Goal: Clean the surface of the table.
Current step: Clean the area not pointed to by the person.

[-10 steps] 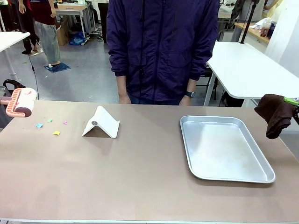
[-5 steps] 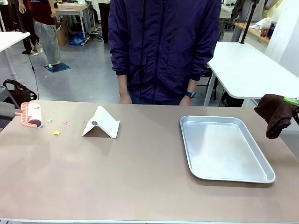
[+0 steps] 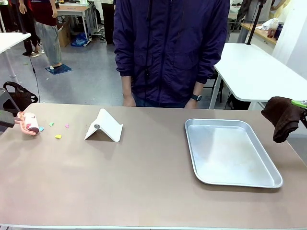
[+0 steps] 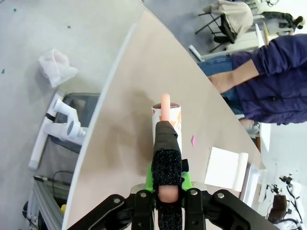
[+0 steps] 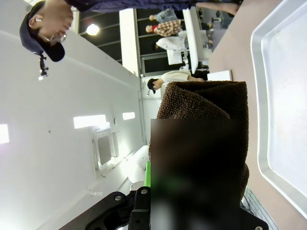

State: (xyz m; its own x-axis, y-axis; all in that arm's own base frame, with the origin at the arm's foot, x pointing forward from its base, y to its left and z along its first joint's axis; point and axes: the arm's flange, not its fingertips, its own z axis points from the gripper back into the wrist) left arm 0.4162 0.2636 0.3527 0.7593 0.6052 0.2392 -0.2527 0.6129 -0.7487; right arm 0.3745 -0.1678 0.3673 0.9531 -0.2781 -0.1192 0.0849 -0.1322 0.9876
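- the table (image 3: 144, 187) is a wide brownish-beige top running across the front view from 9 to 3 o'clock, with a person (image 3: 168, 48) in a dark purple jacket standing at its 12 o'clock edge
- the left gripper (image 4: 166, 184) is clamped tight on the black-wrapped handle of a pink lint roller (image 3: 29, 123)
- the roller sits low at the table's 9 o'clock edge; i cannot tell whether it touches the top
- small coloured paper scraps (image 3: 58, 136) lie on the table just to the 3 o'clock side of the roller
- a white folded stand (image 3: 104, 125) rests on the table at about 11 o'clock, apart from the scraps
- an empty metal tray (image 3: 192, 143) lies flat on the table toward 3 o'clock
- the right gripper (image 3: 301, 108) is closed on a brown cloth (image 3: 281, 117), which hangs bunched above the table's 3 o'clock edge, just beyond the tray and clear of it
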